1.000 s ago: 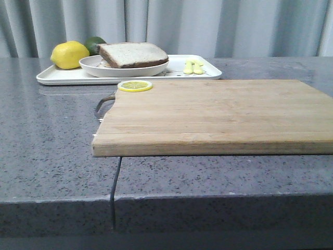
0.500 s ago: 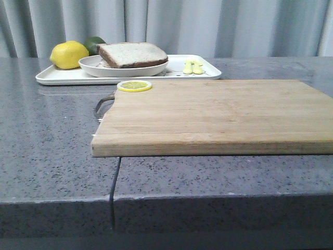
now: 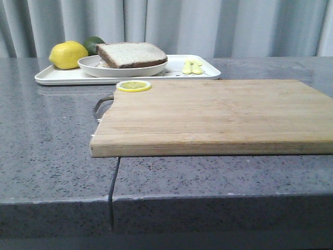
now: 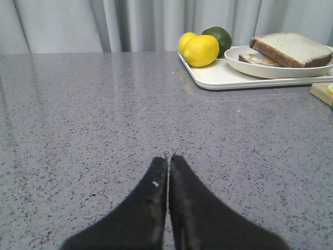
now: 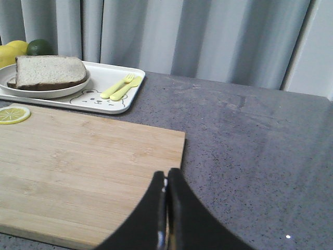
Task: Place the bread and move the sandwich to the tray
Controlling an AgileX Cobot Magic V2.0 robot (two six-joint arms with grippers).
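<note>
The thick bread (image 3: 132, 53) lies on top of the sandwich, whose lower slice (image 4: 255, 58) pokes out beneath it on the round white plate (image 3: 104, 71). The plate stands on the white tray (image 3: 57, 77) at the back left. Neither gripper shows in the front view. In the left wrist view my left gripper (image 4: 169, 156) is shut and empty over bare counter, well short of the tray (image 4: 218, 78) and bread (image 4: 289, 48). My right gripper (image 5: 166, 171) is shut and empty over the cutting board's edge, far from the bread (image 5: 49, 71).
A wooden cutting board (image 3: 208, 114) fills the middle, with a lemon slice (image 3: 133, 86) at its far left corner. On the tray are a lemon (image 3: 68, 54), a lime (image 3: 93, 41) and a yellow fork and spoon (image 3: 192, 66). Grey curtains close off the back.
The whole front view has slid a few pixels to the left; nothing has moved relative to anything else.
</note>
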